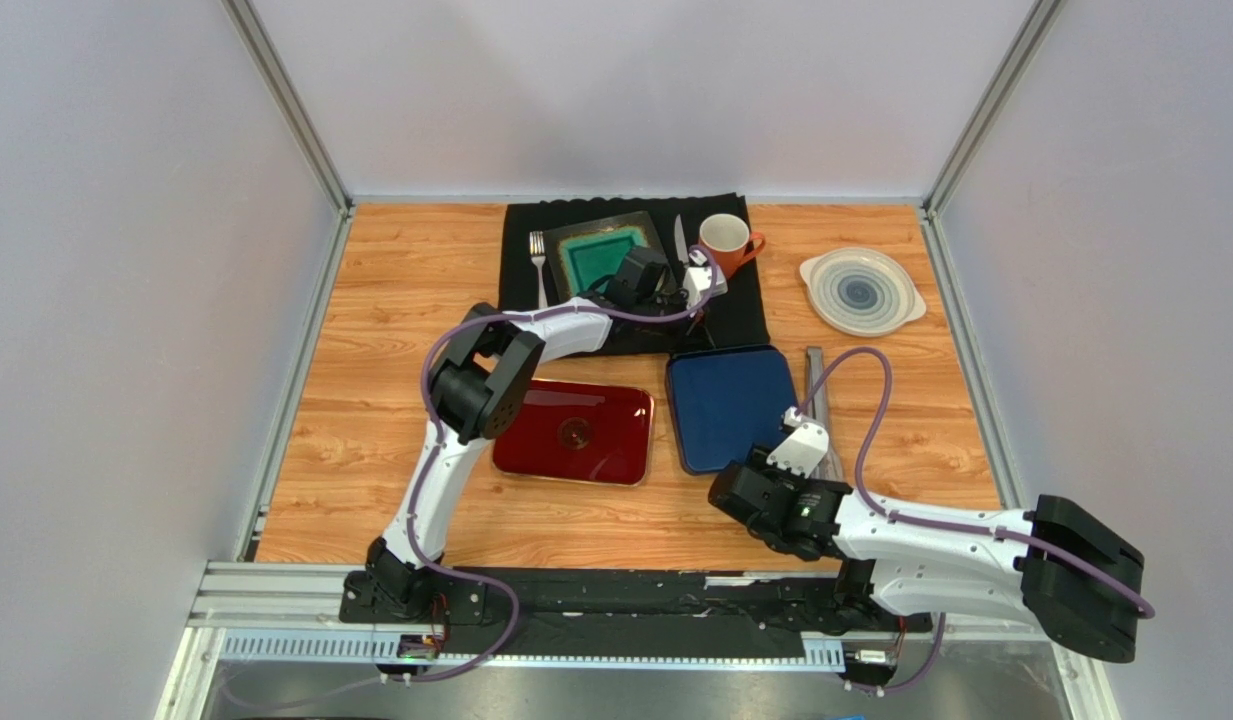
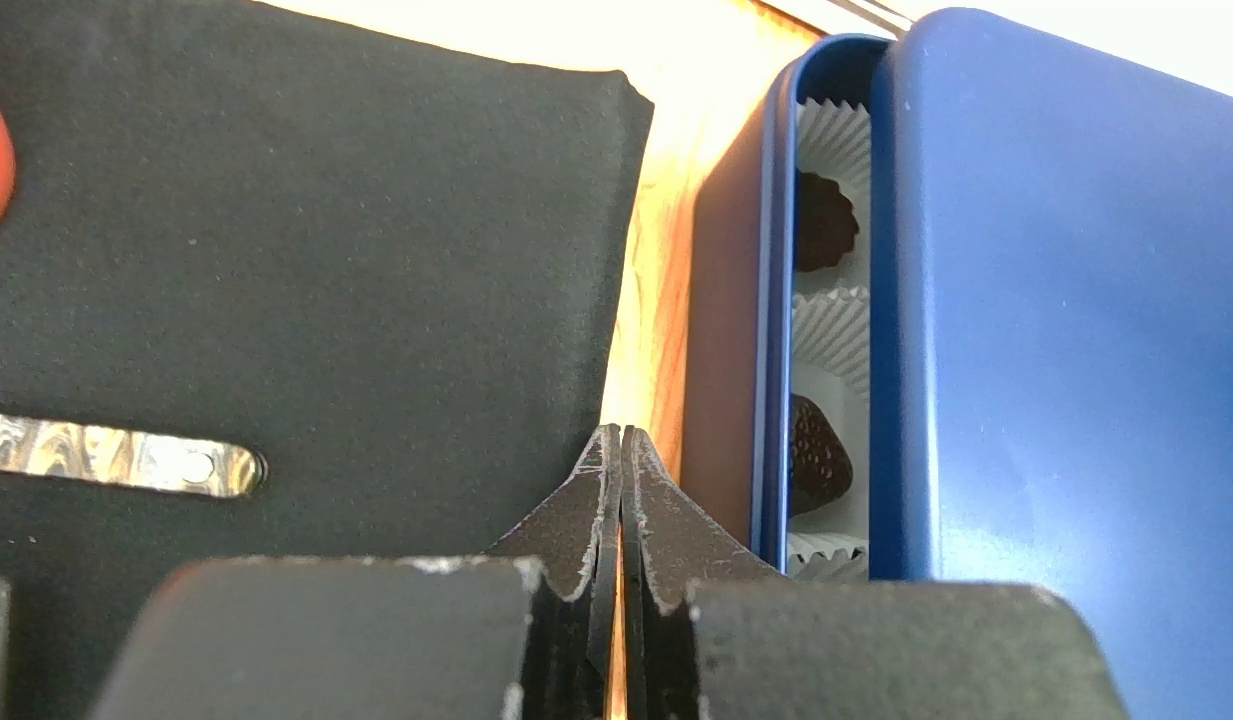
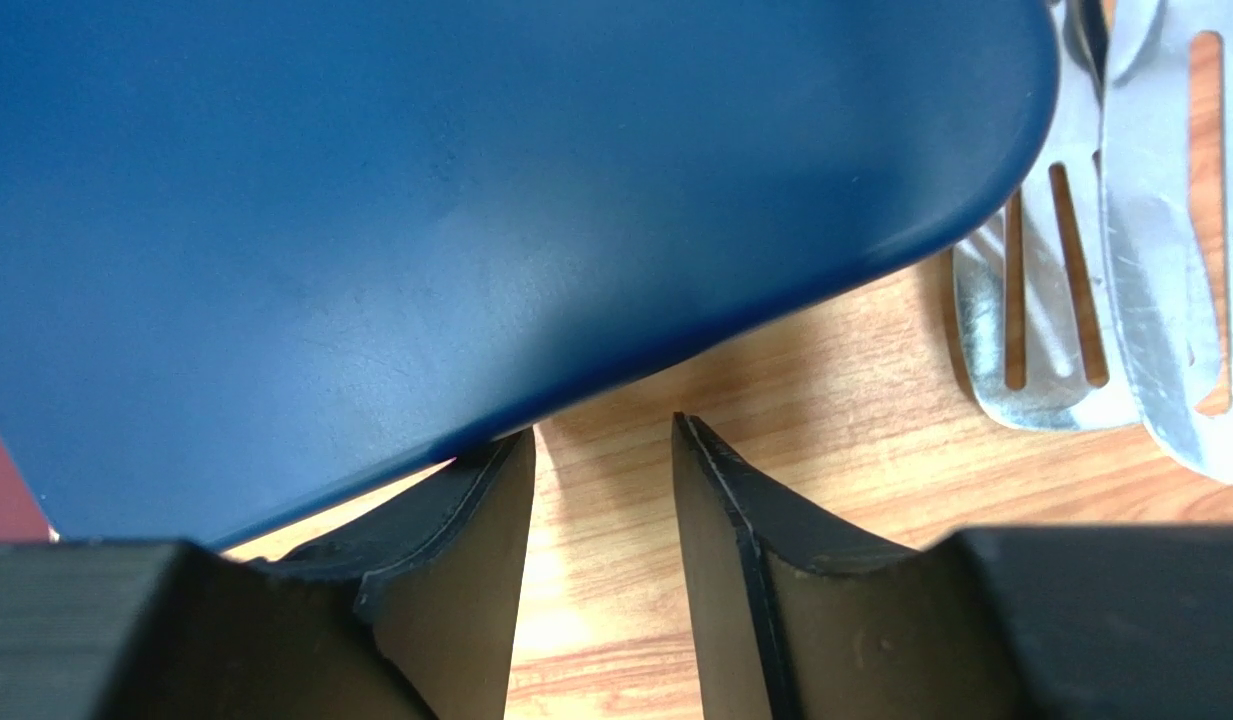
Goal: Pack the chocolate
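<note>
A blue box [image 1: 732,408] lies mid-table with its blue lid [image 2: 1073,375] almost fully over the base [image 2: 735,345]. Through a narrow gap along one side I see two dark chocolates [image 2: 822,221] [image 2: 818,450] in white paper cups [image 2: 833,323]; any others are hidden. My left gripper [image 2: 621,435] is shut and empty, low over the black cloth's edge beside the box; it also shows in the top view [image 1: 700,282]. My right gripper [image 3: 604,435] is open and empty at the lid's near edge [image 3: 472,225], its left finger just under that edge; it also shows in the top view [image 1: 803,438].
A red tray [image 1: 574,432] lies left of the box. A black cloth [image 1: 577,308] at the back carries a green tray [image 1: 600,252], fork, knife [image 2: 111,455] and orange mug [image 1: 723,240]. A white plate [image 1: 861,288] is back right. Metal tongs [image 3: 1088,225] lie right of the box.
</note>
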Available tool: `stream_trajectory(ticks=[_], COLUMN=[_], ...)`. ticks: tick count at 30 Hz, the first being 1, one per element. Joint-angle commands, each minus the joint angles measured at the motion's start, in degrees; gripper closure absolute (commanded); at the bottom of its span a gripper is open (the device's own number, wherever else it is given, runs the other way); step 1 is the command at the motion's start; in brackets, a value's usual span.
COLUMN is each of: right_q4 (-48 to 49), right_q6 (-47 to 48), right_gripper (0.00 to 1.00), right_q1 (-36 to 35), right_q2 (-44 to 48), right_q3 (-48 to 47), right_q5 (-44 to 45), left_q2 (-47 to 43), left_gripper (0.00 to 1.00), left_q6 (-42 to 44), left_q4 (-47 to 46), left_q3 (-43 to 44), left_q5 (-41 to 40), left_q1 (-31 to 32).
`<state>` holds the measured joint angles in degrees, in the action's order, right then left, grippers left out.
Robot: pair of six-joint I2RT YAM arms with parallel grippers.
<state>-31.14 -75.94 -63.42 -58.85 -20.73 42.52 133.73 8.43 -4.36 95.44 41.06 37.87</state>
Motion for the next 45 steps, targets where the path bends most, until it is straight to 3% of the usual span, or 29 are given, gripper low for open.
stream_trajectory(ticks=[1, 13, 26, 30, 32, 33, 34, 36, 40, 44, 45], right_q4=[3.36, 2.92, -14.98, -19.05, -20.36, -20.63, -21.24, -22.30, -22.74, -23.53, -23.53], right_q6=[3.60, 6.95, 2.64, 4.92, 8.24, 9.48, 10.89, 14.92, 22.40, 29.35, 30.49], right_gripper=[0.56, 0.57, 0.58, 0.51, 0.37, 0.15, 0.03, 0.00, 0.00, 0.00, 0.00], right_q1=[1.28, 3.39, -1.27, -1.88, -1.88, -1.88, -1.88, -1.97, -1.88, -1.71, -1.71], right_q2=[1.28, 5.41, 16.83, 20.52, 21.58, 21.50, 20.97, 20.18, 17.20, 12.63, 11.05], right_q3=[-2.03, -3.61, -7.47, -10.63, -12.48, -14.58, -15.64, -19.93, -27.75, -35.42, -36.74], right_q5=[3.97, 2.66, 1.68, 2.04, 2.56, 3.17, 3.62, 5.19, 9.06, 11.88, 12.49], left_q2=[-2.77, -4.18, -9.18, -13.39, -16.20, -17.35, -18.41, -22.10, -28.86, -38.69, -40.37], left_gripper=[0.99, 1.00, 0.96, 0.83, 0.81, 0.78, 0.74, 0.64, 0.54, 0.42, 0.17], left_q6=[2.30, 3.26, -0.78, -1.31, -2.26, -2.88, -3.50, -4.56, -3.42, -6.91, -7.98], left_q4=[1.72, 2.78, 3.65, 7.43, 9.27, 9.98, 10.59, 14.28, 26.29, 31.50, 32.04], left_q3=[-1.39, -2.89, -2.19, -1.75, -2.01, -2.01, -2.01, -2.10, -3.06, -11.55, -13.50], left_q5=[3.59, 3.68, -0.71, -3.79, -4.76, -4.93, -5.11, -5.98, -9.06, -7.58, -5.83], left_q1=[0.28, -0.34, -4.82, -5.78, -6.48, -6.84, -7.45, -7.98, -9.03, -13.60, -15.09])
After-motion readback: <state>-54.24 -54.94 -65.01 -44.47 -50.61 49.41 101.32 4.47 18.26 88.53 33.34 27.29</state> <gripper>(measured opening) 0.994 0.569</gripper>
